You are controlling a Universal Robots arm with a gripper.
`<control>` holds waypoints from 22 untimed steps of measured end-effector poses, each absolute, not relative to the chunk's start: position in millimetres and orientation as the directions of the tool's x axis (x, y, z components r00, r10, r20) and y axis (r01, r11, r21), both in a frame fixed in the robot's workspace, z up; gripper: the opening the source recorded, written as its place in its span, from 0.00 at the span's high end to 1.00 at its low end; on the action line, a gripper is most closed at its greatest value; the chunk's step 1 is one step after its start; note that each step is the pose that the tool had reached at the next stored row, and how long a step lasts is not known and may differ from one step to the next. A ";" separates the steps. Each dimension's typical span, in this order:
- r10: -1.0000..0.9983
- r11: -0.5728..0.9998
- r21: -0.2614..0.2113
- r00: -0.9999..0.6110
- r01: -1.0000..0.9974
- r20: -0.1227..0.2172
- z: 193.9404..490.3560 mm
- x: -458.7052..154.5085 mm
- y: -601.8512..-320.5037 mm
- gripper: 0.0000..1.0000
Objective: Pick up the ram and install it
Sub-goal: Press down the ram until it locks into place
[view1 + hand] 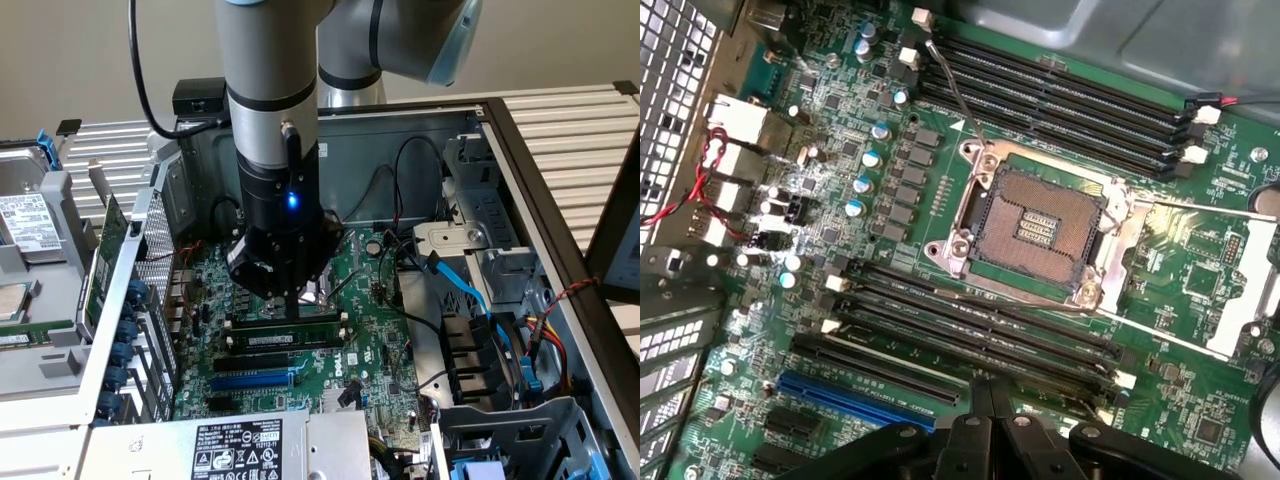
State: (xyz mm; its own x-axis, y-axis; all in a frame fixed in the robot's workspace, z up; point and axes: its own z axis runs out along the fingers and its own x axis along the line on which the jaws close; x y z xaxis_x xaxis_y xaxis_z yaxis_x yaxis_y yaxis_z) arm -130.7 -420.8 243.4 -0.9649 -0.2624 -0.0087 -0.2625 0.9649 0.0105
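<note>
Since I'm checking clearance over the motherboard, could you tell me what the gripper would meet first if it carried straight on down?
Most likely the memory stick standing in its slot right under the shut gripper, not bare motherboard; whether they already touch is unclear.

Green motherboard [1200,290] (bare CPU socket [1035,225])

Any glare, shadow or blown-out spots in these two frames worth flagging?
Exterior view: a blue status light glows on the gripper, whose body shades the motherboard below. Wrist view: overexposed patch near the rear ports; CPU socket frame glints; the foreground gripper is dark.
</note>
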 end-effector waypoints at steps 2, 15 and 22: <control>-0.248 0.969 0.008 -0.969 -0.248 -0.003 243.4 -130.7 -420.8 0.90; -0.099 0.995 0.009 -0.995 -0.099 0.013 243.4 -130.7 -420.8 0.90; -0.040 0.999 0.001 -0.999 -0.040 0.026 243.5 -130.6 -420.8 0.90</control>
State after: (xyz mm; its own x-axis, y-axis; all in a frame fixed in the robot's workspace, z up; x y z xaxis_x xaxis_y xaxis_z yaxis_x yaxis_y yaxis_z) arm -130.6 -420.8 243.5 -0.9989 -0.0402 0.0260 -0.0402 0.9992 0.0010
